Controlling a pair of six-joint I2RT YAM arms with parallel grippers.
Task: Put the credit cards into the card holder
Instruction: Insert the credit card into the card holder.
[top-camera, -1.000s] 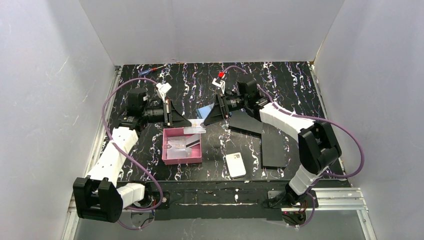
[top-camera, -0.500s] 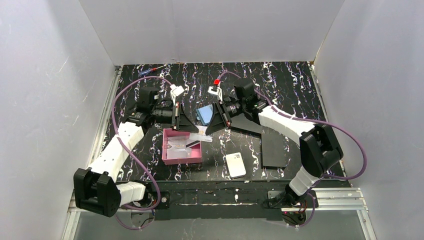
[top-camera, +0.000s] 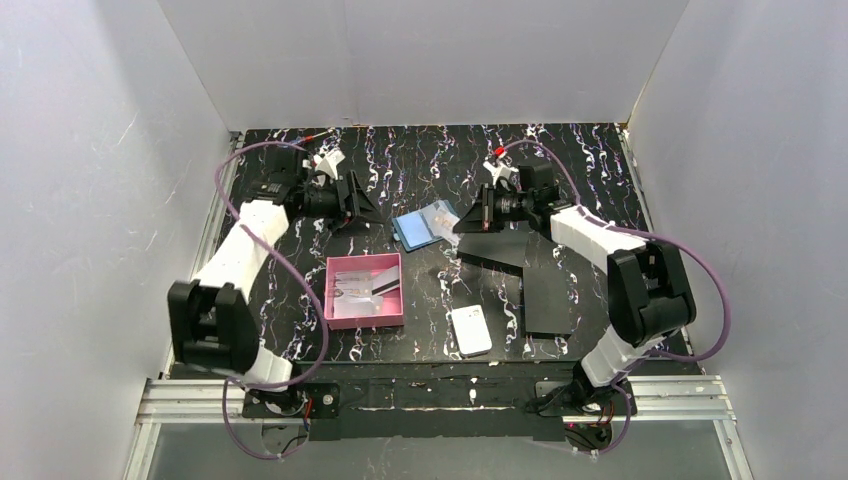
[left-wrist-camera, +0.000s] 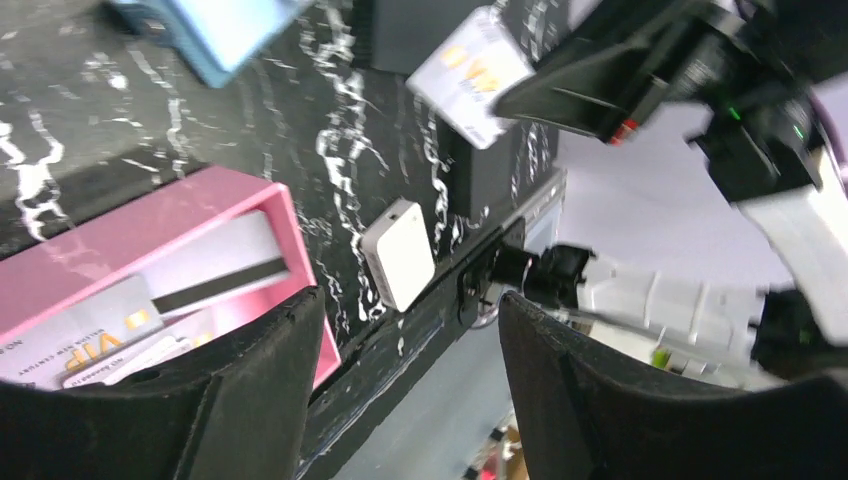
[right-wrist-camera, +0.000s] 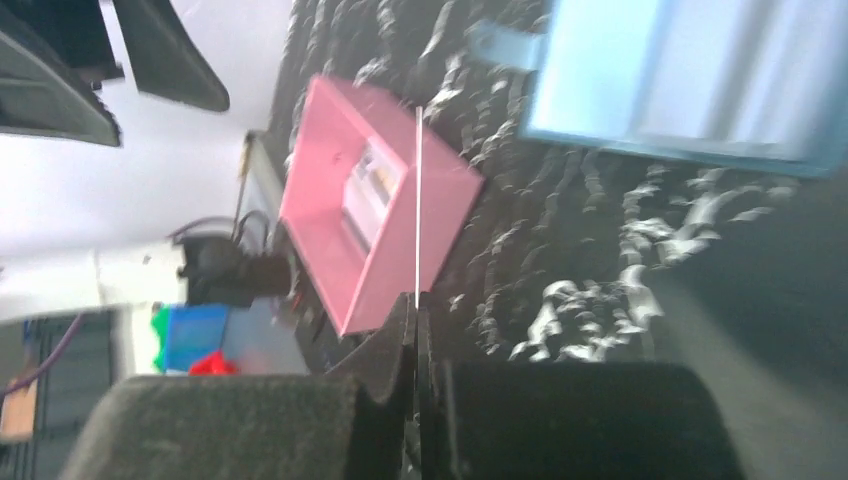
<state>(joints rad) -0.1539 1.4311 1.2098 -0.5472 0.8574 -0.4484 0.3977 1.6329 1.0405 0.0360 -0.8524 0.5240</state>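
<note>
Top view: right gripper (top-camera: 462, 220) pinched shut on one credit card (top-camera: 441, 213). The card's free end reaches over the right edge of the card holder (top-camera: 418, 230), which lies open on the table, pale inside up, just left of the jaws. Touching or not, cannot tell. Left gripper (top-camera: 360, 205) sits just left of the card holder. Other credit cards (top-camera: 352, 290) lie in the pink tray (top-camera: 365, 322). Left wrist view: fingers spread wide, nothing between them. Right wrist view: the held card shows edge-on, a thin pale line rising from the fingertips, with the holder ahead and to the right. Insertion probably needs the card swung that way and levelled to a pocket.
</note>
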